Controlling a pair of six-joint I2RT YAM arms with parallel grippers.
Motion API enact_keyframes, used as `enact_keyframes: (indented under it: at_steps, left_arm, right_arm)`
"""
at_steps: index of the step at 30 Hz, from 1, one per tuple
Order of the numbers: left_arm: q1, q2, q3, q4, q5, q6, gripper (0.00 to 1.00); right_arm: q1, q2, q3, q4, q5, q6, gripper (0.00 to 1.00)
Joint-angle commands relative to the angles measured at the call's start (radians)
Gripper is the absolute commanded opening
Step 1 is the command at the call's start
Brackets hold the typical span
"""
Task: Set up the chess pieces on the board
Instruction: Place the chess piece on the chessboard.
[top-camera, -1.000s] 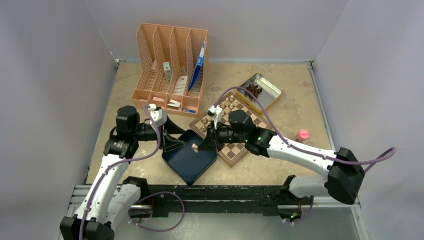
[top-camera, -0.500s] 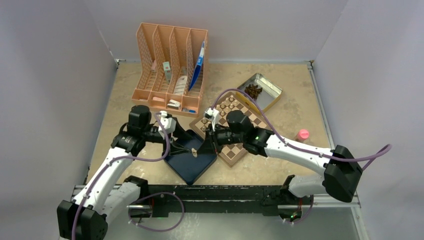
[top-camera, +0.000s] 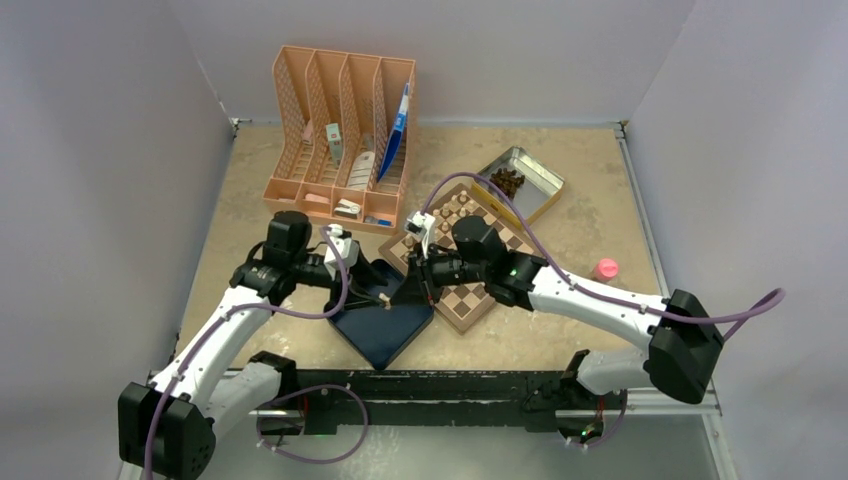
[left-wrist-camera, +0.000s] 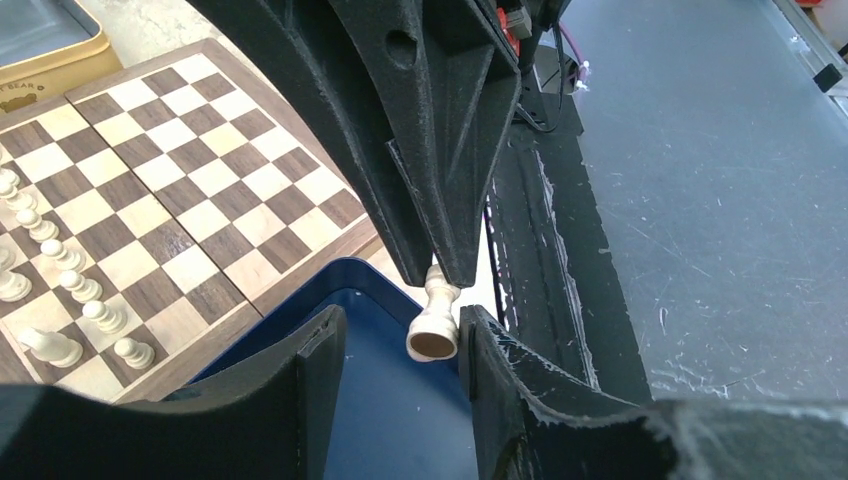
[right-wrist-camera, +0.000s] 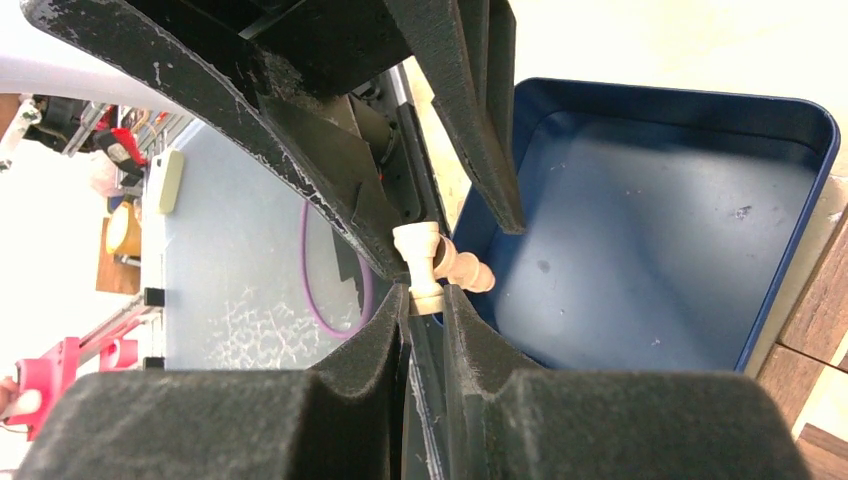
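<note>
Soft, even overhead light; top view sharp.
Faint shadows on the desk (top-camera: 590, 200); right wrist view blows out white at left, pale sheen in the blue tray (right-wrist-camera: 650, 230).

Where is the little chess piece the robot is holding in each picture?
Top external: the chess piece is a pale speck just left of centre, over the blue tray.
Left wrist: low centre, above the tray's far edge.
Right wrist: centre, left of the tray.
Shared landmark: the blue tray.
</note>
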Motion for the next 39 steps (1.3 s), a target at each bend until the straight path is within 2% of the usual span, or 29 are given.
enact_keyframes:
  at_steps: [1,3,6,8,12,15,19,22,31,39]
  left_arm:
    - [-0.005,0.004,0.038,-0.009,0.023,0.054,0.42]
    - [-0.006,0.006,0.04,-0.011,0.032,0.058,0.34]
    - [-0.007,0.007,0.045,-0.004,0.033,0.041,0.14]
    - [-0.007,0.004,0.048,0.012,0.028,0.011,0.08]
    - [-0.007,-0.015,0.04,0.116,0.023,-0.117,0.0]
    - [-0.007,-0.052,0.003,0.272,0.021,-0.282,0.0]
    - [-0.006,-0.124,-0.078,0.527,-0.016,-0.526,0.0]
    - [-0.007,-0.171,-0.114,0.65,-0.051,-0.654,0.0]
    - [-0.007,-0.238,-0.18,0.879,-0.101,-0.892,0.0]
    - [-0.007,-0.262,-0.217,0.99,-0.158,-0.967,0.0]
  right_arm:
    - [-0.002,0.0,0.058,0.006,-0.031,-0.009,0.11]
    - [-0.002,0.0,0.063,-0.004,-0.02,-0.015,0.11]
    - [-0.002,-0.004,0.062,-0.01,-0.007,-0.02,0.11]
    - [-0.002,-0.012,0.056,0.002,0.003,-0.009,0.12]
    - [-0.002,-0.058,0.0,0.096,0.068,0.077,0.23]
    - [-0.002,-0.122,-0.084,0.25,0.101,0.178,0.34]
    - [-0.002,-0.188,-0.188,0.447,0.151,0.302,0.36]
    - [-0.003,-0.225,-0.229,0.547,0.211,0.359,0.38]
    - [-0.002,-0.248,-0.247,0.649,0.263,0.434,0.41]
    - [-0.001,-0.198,-0.244,0.729,0.219,0.48,0.42]
